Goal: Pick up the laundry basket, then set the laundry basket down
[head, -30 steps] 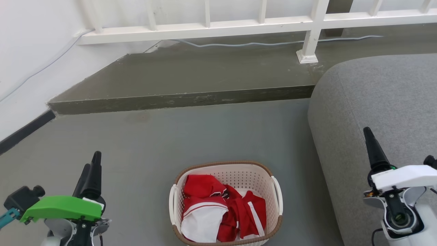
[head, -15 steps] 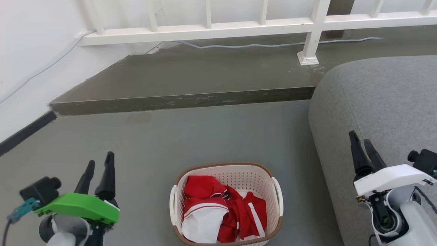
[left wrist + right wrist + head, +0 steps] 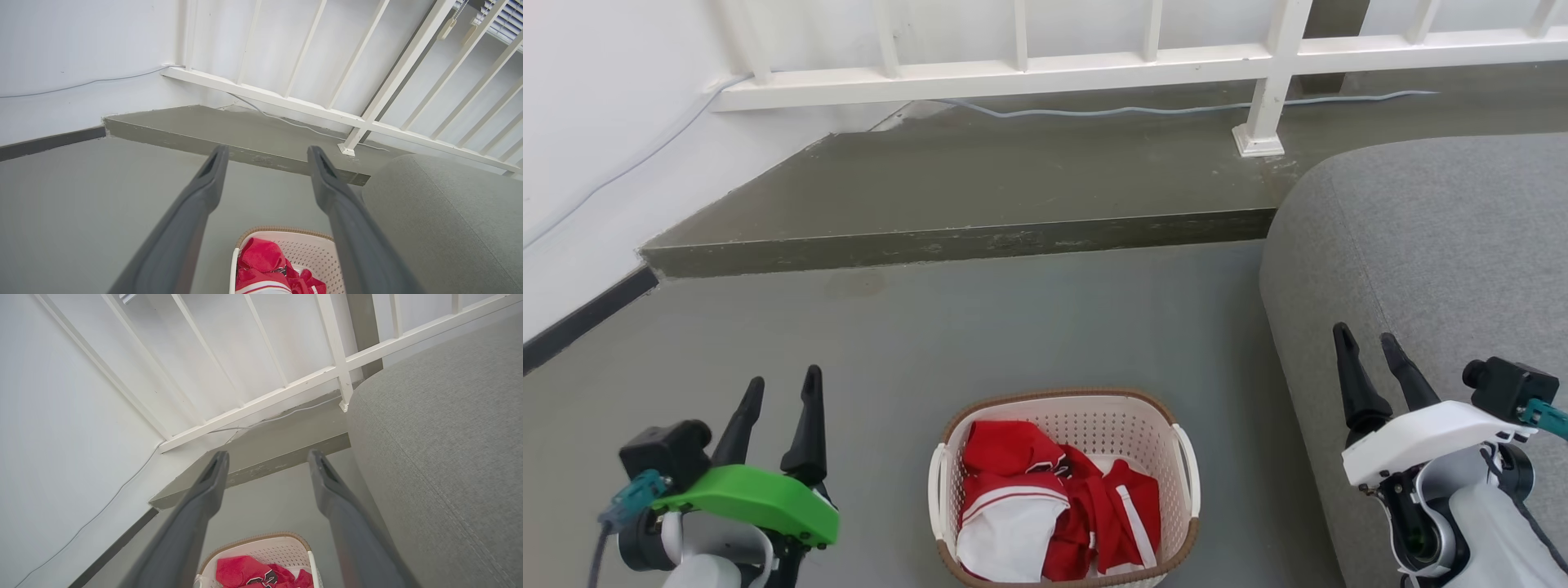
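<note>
- Jaws: spread wide on left gripper [image 3: 783,377] and right gripper [image 3: 1363,334], nothing held. Already wide open a second ago, so not just opened.
- Task thing, laundry basket [image 3: 1054,394]: bottom centre of head view, sitting on grey floor [image 3: 915,327], not lifted, same spot as before.
- Holds crumpled red-and-white clothes [image 3: 1045,482]. White side handles [image 3: 935,490] untouched.
- Grippers flanking it at lower left and lower right, well apart from the handles. Both shifted inward toward it since the earlier frames.
- Reads as pre-grasp setup for a two-arm lift by the handles. Descent and closing in not yet done.
- Grey sofa [image 3: 1437,237] near basket's right side, behind right gripper: possible snag.
- Farther up: raised step [image 3: 956,237], white railing [image 3: 1013,73] across top.
</note>
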